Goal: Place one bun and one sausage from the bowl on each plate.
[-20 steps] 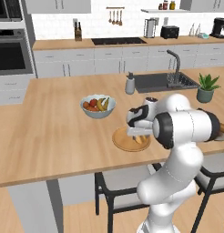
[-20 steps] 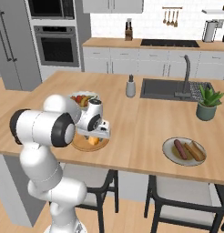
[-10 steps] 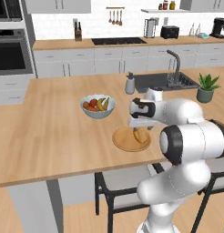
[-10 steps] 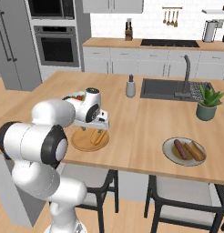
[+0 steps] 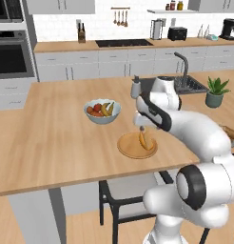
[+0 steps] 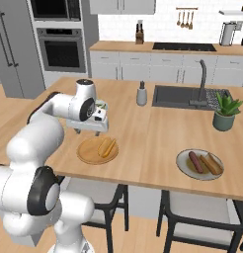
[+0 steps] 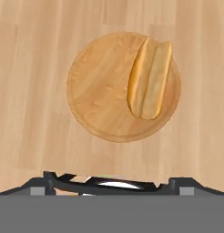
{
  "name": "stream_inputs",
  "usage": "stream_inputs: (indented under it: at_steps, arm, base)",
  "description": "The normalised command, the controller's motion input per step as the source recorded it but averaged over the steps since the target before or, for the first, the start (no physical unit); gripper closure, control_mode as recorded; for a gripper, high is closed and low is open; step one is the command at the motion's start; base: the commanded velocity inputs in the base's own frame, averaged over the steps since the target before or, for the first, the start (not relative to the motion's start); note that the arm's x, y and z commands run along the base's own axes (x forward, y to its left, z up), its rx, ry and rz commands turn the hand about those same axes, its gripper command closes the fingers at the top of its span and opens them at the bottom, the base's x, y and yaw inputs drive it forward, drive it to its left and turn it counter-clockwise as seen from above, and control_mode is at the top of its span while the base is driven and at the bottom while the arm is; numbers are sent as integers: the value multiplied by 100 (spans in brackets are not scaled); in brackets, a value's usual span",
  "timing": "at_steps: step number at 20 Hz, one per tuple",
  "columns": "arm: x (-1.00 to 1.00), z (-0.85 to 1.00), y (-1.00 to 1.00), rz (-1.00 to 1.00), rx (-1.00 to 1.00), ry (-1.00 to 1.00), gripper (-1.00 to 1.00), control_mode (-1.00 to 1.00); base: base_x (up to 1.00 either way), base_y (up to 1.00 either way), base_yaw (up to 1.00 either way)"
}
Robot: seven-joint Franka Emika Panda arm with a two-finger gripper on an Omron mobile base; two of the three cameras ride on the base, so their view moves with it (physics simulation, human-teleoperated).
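Bun (image 7: 150, 79) lying on tan wood plate (image 7: 95, 91), off to one side per hand view. Right base view adds grey plate (image 6: 182, 165) far right on table (image 6: 143, 133), carrying sausage (image 6: 195, 160) and another bun (image 6: 212, 164). Gripper (image 5: 141, 129) above tan plate, jaws apart, empty; wider and higher than a second ago.

Wooden counter (image 5: 57, 143) bears tan plate (image 7: 95, 95), fruit bowl (image 5: 102, 112).
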Motion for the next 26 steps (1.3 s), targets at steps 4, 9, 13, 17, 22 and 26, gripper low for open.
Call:
stream_inputs:
  at_steps: [4, 9, 13, 17, 22, 26]
  arm:
    - [-70, 56, 18, -4, -4, -7, -100, -100]
    - [-61, 58, -10, -9, 0, -8, -100, -100]
    - [-34, 29, -3, -2, 0, -6, -100, -100]
    - [-13, 25, 0, 6, 0, -7, -100, -100]
    - [0, 0, 0, 0, 0, 0, -100, 100]
    - [0, 0, 0, 0, 0, 0, -100, 100]
  base:
    - [0, 0, 0]
    - [0, 0, 0]
    - [0, 0, 0]
    - [0, 0, 0]
    - [-43, -39, 0]
    - [-12, -100, -10]
